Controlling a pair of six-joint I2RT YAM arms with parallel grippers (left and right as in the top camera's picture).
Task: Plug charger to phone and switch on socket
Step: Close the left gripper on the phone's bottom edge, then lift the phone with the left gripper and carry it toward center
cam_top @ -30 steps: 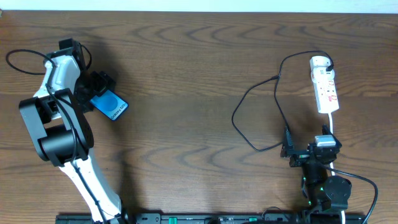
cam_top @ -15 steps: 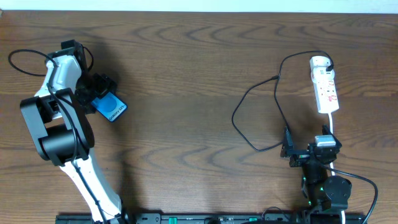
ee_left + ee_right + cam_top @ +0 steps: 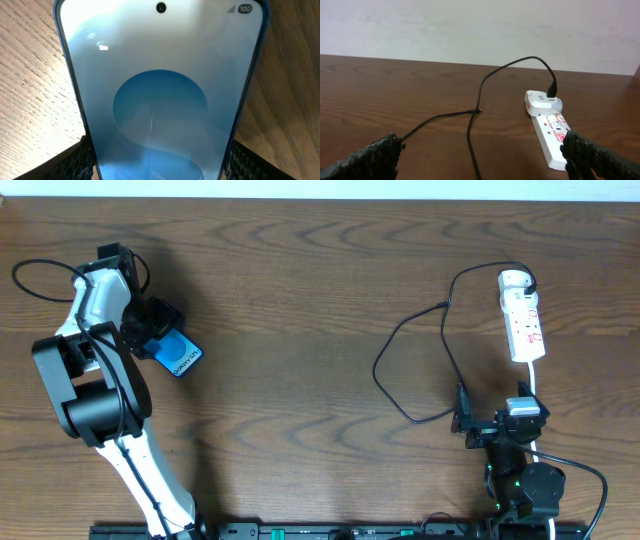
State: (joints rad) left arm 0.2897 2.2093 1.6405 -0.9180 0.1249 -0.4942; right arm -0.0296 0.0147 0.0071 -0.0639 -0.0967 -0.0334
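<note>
The phone (image 3: 176,351), blue-screened, lies tilted at the left of the table and fills the left wrist view (image 3: 160,90). My left gripper (image 3: 152,330) is shut on its sides, its fingers (image 3: 159,165) on both edges. The socket (image 3: 523,315) is a white strip at the far right, also in the right wrist view (image 3: 551,134). The charger's white adapter (image 3: 528,280) sits in its rounded end. The charger cable (image 3: 382,370) loops left across the table, and its thin tip (image 3: 477,110) lies by another strand. My right gripper (image 3: 497,420) is open and empty (image 3: 480,152) over the cable.
The socket's white cord (image 3: 535,380) runs down beside my right arm. My left arm's body (image 3: 95,395) stands at the lower left, with a black cable loop (image 3: 30,270) behind it. A pale wall (image 3: 480,25) borders the table's far edge.
My left gripper has shifted the phone slightly to the left. The right arm, cable and socket have not moved.
</note>
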